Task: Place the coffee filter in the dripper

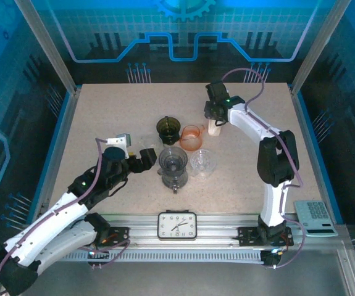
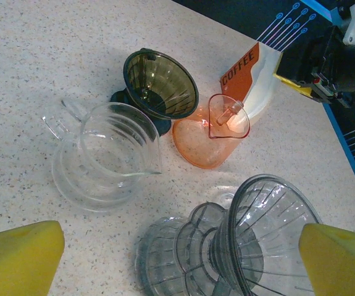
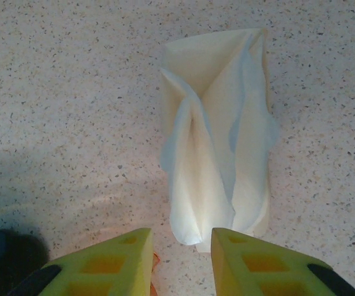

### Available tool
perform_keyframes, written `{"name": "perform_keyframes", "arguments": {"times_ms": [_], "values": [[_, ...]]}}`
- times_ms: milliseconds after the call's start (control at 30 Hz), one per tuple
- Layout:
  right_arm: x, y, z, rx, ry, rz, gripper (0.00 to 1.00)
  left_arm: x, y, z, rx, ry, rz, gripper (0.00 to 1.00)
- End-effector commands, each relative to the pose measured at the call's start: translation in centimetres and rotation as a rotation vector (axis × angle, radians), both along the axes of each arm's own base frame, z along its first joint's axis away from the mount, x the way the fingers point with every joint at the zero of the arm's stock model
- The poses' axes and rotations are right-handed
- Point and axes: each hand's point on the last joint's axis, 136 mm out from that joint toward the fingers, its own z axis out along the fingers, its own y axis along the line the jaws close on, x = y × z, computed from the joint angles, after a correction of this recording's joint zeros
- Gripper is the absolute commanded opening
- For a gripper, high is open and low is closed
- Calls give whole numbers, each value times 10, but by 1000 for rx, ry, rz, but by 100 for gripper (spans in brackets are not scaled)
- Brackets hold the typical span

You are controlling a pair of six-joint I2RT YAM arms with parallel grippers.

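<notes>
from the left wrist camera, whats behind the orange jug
The filter pack labelled COFFEE stands behind the orange jug. The jug's rim and handle cover the pack's lower edge, so contact cannot be judged.

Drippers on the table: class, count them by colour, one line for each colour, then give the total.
Dark green dripper: 1
Clear dripper: 1
Smoky grey dripper: 1
Total: 3
</notes>
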Motion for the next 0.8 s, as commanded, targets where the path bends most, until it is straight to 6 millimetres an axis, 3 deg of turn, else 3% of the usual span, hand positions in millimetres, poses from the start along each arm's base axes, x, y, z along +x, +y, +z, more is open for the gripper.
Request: {"name": "perform_keyframes", "arguments": {"times_ms": [0, 500, 767], "values": [[2, 7, -3, -6, 9, -16, 32, 4, 5, 2, 15, -27, 19, 99], [15, 6, -22, -56, 43, -15, 28, 3, 8, -2, 7, -9, 35, 99], [19, 7, -28, -66, 55, 7, 17, 4, 9, -4, 3, -3, 44, 99]]}}
